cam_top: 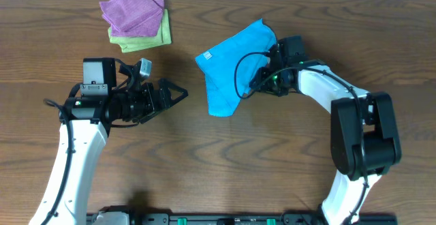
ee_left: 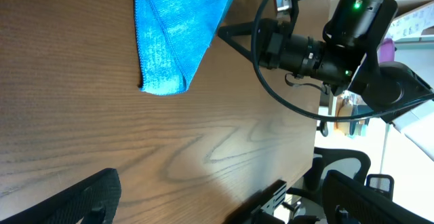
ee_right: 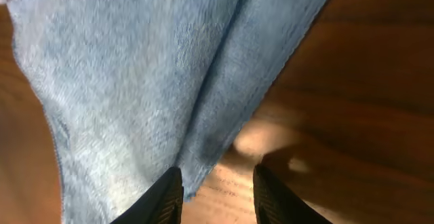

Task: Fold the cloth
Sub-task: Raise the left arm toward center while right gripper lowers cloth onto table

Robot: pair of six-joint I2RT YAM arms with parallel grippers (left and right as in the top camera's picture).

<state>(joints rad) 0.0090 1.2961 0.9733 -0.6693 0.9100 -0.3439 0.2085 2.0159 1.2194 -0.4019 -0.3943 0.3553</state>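
Observation:
The sky-blue cloth (cam_top: 228, 65) lies loosely folded and slanted in the middle of the table, with its white tag (cam_top: 206, 56) at its upper left edge. It also shows in the left wrist view (ee_left: 176, 27) and covers the left and upper part of the right wrist view (ee_right: 135, 68). My right gripper (cam_top: 261, 77) sits low at the cloth's right edge. Its fingers (ee_right: 217, 190) are a little apart, the cloth's edge lies by the left finger, and bare wood shows between them. My left gripper (cam_top: 178, 93) is wide open and empty (ee_left: 224, 203), to the left of the cloth and apart from it.
A purple cloth (cam_top: 133, 10) lies on a light green cloth (cam_top: 143, 39) at the back left. The right arm (ee_left: 319, 47) shows beyond the blue cloth in the left wrist view. The table's near edge (ee_left: 298, 176) is well away from the left gripper.

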